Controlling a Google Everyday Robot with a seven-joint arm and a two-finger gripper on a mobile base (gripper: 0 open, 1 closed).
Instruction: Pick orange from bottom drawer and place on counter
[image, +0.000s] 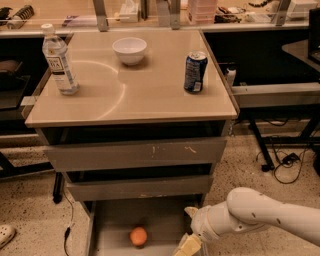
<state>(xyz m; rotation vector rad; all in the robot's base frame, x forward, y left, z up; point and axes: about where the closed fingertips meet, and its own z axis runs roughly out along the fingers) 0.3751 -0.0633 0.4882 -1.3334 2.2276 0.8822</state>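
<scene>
Lying in the bottom drawer (114, 224), the orange (138, 236) sits near the pincer (187, 246), which is open.

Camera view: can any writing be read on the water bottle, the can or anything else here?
Label of the water bottle: dark print, not legible.
Side of the blue can: pale markings, not legible.
The tool, low at the right of the open bottom drawer: no text.
</scene>
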